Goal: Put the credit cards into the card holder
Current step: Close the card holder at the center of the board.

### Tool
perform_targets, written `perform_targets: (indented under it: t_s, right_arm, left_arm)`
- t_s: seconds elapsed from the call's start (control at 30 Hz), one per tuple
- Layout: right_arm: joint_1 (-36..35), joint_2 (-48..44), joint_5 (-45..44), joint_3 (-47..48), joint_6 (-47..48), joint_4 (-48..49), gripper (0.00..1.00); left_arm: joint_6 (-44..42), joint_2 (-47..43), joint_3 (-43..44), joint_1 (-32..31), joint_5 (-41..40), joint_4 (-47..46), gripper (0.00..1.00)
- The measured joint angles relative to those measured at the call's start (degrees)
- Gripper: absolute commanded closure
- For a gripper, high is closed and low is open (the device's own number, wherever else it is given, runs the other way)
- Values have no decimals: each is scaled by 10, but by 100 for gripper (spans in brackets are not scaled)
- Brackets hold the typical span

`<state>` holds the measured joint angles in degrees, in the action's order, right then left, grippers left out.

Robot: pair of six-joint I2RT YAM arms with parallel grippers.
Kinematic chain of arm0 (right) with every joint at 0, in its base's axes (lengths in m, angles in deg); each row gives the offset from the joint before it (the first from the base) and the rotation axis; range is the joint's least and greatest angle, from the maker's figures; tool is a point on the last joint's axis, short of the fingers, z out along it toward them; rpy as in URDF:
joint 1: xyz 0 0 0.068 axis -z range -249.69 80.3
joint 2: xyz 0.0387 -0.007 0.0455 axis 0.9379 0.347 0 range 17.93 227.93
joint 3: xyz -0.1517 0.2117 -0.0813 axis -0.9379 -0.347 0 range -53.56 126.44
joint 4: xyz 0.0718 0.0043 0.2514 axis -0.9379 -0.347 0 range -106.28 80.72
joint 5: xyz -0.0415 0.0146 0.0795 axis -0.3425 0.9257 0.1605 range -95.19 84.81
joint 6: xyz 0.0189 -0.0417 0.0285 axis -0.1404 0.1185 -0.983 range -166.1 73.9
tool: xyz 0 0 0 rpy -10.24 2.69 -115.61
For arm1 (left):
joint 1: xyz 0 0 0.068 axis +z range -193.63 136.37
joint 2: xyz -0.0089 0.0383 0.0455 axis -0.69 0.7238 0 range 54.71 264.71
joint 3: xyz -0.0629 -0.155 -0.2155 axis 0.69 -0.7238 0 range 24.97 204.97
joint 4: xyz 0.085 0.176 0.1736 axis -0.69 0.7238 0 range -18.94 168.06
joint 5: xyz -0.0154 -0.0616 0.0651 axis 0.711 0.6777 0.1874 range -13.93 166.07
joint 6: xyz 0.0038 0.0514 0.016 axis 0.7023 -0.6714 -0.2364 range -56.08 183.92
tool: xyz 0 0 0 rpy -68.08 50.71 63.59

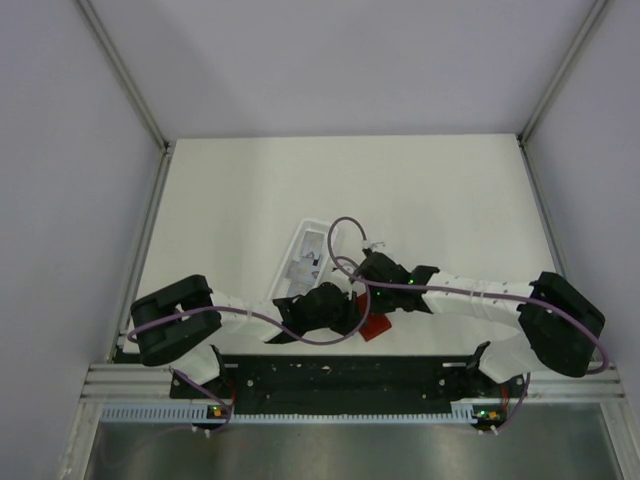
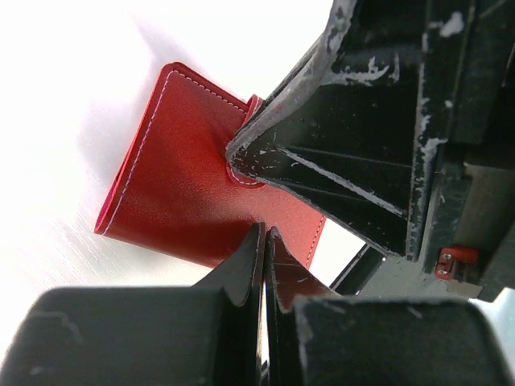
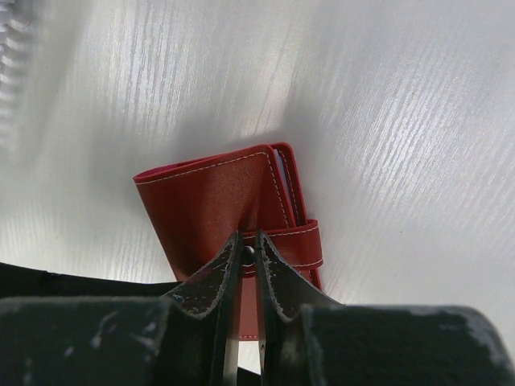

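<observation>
Top external view: the left arm (image 1: pixel 240 315) and the right arm (image 1: pixel 470 300) both fold inward from their bases, and their wrists meet low over the near middle of the table (image 1: pixel 300 180). A corner of the red card holder (image 1: pixel 376 328) shows just beneath them. A white tray (image 1: pixel 305 255) lies just beyond the wrists on the far side, its contents too small to tell. From the right wrist, the right gripper (image 3: pixel 245 245) points steeply down at the card holder (image 3: pixel 209 201). Its jaws are only narrowly parted and closed about the clasp tab, with the metal snap showing in the slit between the tips. From the left wrist, the left gripper (image 2: pixel 264 237) comes in low and at a slant to the tabletop. Its jaws are pressed together, with no more than a hairline between them, and the tips meet the near edge of the card holder (image 2: pixel 177 177). Whether any leather is pinched there I cannot tell. The same view shows the right gripper (image 2: pixel 239 163) bearing down on the rounded end of the tab from above. The card holder lies flat and folded on the table, between the two sets of fingers. It is roughly square, smooth red leather with pale stitching along its borders, and the strap wraps round one side. The scuffed black fingers throw a soft shadow on the table.
</observation>
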<state>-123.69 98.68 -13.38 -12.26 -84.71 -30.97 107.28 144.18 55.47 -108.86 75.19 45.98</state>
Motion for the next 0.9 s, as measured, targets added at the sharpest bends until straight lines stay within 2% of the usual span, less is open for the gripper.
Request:
perform_targets:
  t_s: [0.9]
  right_arm:
    - [-113, -22, -208, -64, -162, 54, 92]
  left_arm:
    - [12, -1, -5, 0, -2, -5, 100]
